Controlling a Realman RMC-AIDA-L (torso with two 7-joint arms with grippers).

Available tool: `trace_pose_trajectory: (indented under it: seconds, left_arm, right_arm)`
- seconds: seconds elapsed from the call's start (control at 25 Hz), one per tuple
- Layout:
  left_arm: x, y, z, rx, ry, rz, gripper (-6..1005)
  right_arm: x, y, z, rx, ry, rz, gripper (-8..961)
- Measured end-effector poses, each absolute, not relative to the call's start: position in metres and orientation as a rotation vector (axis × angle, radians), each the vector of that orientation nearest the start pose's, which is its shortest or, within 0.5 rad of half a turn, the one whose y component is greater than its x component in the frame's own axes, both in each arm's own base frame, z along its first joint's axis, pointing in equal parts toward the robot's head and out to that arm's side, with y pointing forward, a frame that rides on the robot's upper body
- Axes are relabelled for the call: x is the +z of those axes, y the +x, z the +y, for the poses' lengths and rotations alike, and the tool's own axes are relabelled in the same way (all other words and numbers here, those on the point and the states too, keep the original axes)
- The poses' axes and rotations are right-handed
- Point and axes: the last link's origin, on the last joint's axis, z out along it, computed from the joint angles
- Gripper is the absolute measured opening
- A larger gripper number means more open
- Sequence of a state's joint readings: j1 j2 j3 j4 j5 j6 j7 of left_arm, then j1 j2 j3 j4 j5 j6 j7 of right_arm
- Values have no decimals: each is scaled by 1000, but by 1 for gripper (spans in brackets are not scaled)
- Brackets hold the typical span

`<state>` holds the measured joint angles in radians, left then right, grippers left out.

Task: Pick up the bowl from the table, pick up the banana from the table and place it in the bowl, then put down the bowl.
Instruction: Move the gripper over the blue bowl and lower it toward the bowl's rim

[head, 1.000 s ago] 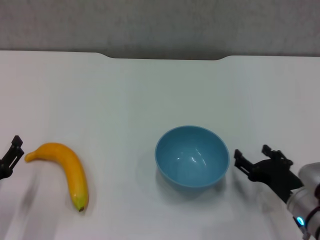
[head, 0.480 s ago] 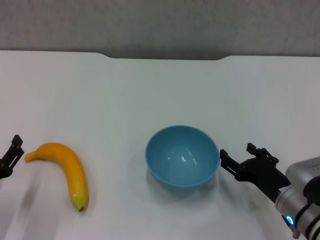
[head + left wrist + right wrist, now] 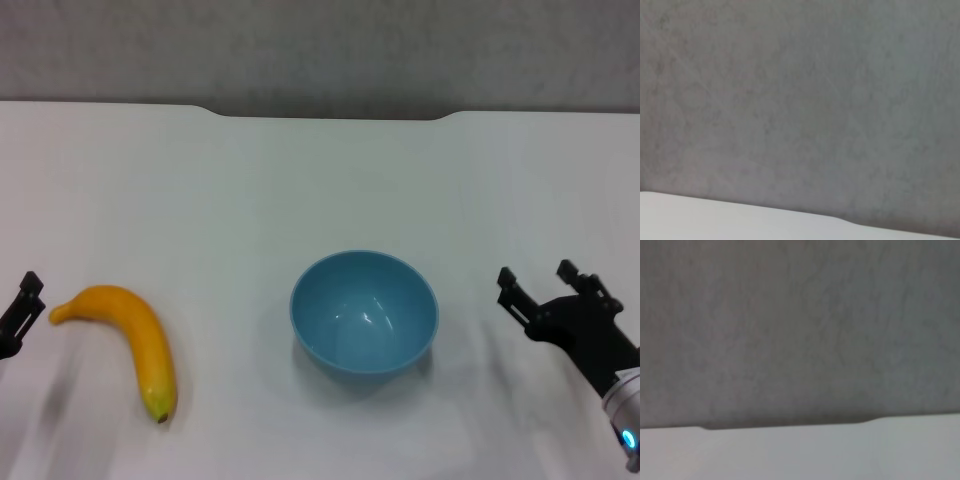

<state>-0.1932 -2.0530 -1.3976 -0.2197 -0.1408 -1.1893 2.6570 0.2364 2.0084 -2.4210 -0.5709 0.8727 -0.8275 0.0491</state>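
Both fingers of the right gripper are standing spread and empty, now pulling back from the bowl, which it was nudging leftward moments ago. That grasp is still pending; the banana is lying beside the left gripper.

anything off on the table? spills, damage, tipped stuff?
Nothing stands out. The bowl sits upright and empty, the banana lies intact to its left on the table. Right tool is open beside the bowl, not touching.
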Motion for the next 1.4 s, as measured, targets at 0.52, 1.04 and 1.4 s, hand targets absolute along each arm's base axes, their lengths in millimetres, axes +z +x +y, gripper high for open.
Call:
trace_pose_trajectory:
  seconds: [0.52, 1.04, 1.4]
  left_arm:
    - [0, -360, 275, -893, -1617, -789, 853]
    - [-2, -348, 282, -936, -1656, -784, 853]
    - [-9, -335, 296, -860, -1705, -855, 852]
  right_arm:
    - [-72, 281, 319, 479, -1882, 664, 852]
    - [-60, 238, 339, 363, -2057, 838, 850]
    - [-44, 213, 344, 360, -2142, 879, 848]
